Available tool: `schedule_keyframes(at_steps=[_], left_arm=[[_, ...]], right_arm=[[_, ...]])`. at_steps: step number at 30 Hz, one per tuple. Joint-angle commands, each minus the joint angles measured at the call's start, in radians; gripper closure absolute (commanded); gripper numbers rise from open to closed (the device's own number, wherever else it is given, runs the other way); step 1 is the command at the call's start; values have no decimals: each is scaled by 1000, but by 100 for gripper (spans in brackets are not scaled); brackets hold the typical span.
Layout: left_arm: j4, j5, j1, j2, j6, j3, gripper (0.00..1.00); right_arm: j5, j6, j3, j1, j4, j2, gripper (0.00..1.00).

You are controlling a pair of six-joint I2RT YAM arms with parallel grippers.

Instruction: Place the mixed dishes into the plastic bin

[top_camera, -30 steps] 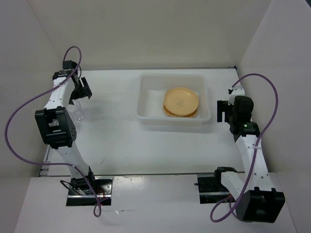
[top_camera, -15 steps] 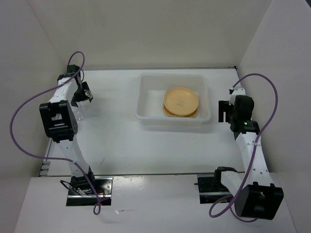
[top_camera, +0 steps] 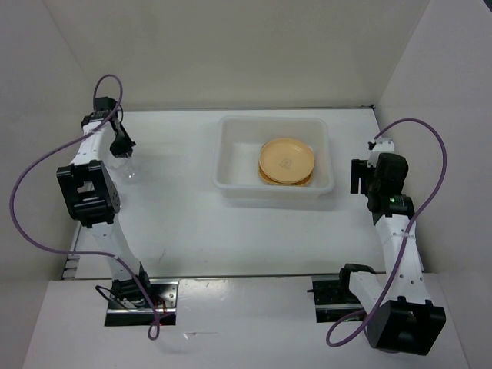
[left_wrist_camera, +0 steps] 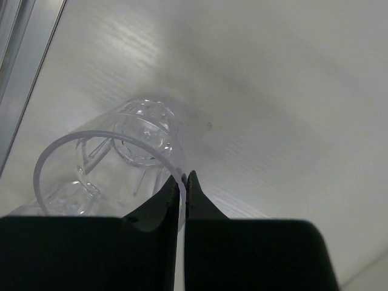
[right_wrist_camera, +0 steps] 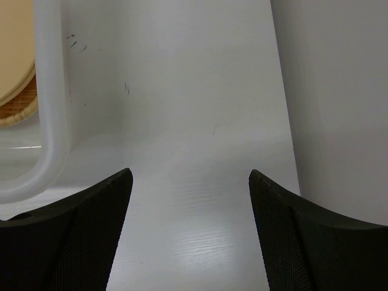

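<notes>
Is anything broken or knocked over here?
Nothing looks broken or spilled. The plates sit stacked inside the plastic bin. The left gripper pinches the rim of the clear cup near the left edge of the table, and the cup looks whole.

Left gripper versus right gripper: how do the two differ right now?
The left gripper is shut, pinching the rim wall of a clear glass cup; the right gripper stands open with nothing between its jaws. The left gripper is at the far left of the table, apart from the plastic bin; the right gripper sits just beside the bin's right end. Both have black fingers.
</notes>
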Motion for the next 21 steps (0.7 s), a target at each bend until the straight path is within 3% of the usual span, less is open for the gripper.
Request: schedule_keyframes(at_steps=[1, 3, 4, 6, 9, 12, 16, 21], left_arm=[[122, 144, -2, -155, -64, 119, 100], [253, 295, -2, -221, -114, 119, 100], [298, 456, -22, -245, -128, 128, 100], [344, 567, -65, -232, -140, 189, 100], [218, 687, -175, -131, -55, 397, 100], [150, 684, -292, -68, -6, 476, 100], [47, 579, -448, 16, 62, 552, 100], [-51, 328, -658, 141, 103, 617, 100]], right_arm=[[-13, -10, -15, -5, 46, -18, 18], [-13, -10, -15, -5, 46, -27, 18], [-13, -10, -15, -5, 46, -27, 18], [-13, -10, -25, -5, 46, -27, 18], [-13, -10, -25, -5, 55, -48, 18], [-13, -10, -25, -5, 55, -59, 18], [-13, -10, -25, -5, 55, -71, 18], [-23, -10, -34, -5, 64, -91, 18]])
